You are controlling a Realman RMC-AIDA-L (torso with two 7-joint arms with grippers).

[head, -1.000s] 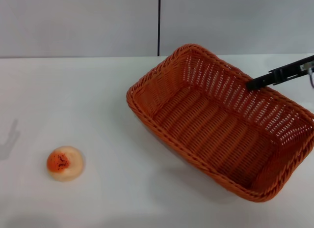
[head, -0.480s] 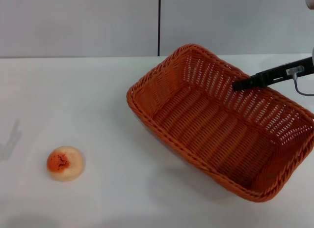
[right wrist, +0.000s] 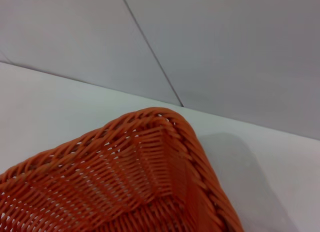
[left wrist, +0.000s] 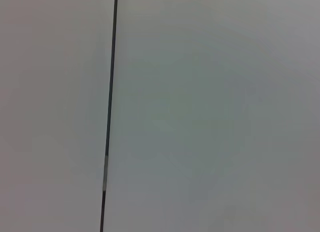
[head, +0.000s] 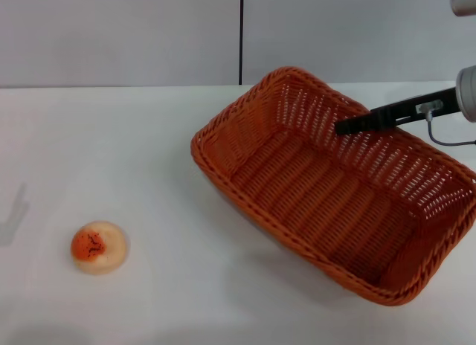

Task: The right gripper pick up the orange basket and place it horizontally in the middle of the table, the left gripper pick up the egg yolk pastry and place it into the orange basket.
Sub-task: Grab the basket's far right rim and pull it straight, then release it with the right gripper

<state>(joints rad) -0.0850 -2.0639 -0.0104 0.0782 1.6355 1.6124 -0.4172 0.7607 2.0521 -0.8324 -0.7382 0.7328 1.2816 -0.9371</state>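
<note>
The orange basket [head: 331, 185] lies at an angle on the right half of the white table [head: 141, 152]. My right gripper [head: 342, 126] reaches in from the right edge as a black bar, and its tip hangs over the basket's far wall, just inside the rim. In the right wrist view one braided corner of the basket [right wrist: 165, 157] fills the lower part. The egg yolk pastry [head: 99, 247], a small cream dome with an orange top, rests alone on the table at the front left. My left gripper is out of view; the left wrist view shows only the wall.
A grey wall with a dark vertical seam [head: 241, 36] stands behind the table's far edge. A faint shadow [head: 15, 211] falls on the table at the far left. Bare tabletop lies between the pastry and the basket.
My right gripper has slid leftward, from above the basket's far rim to farther in over the basket. Basket and pastry have stayed put.
</note>
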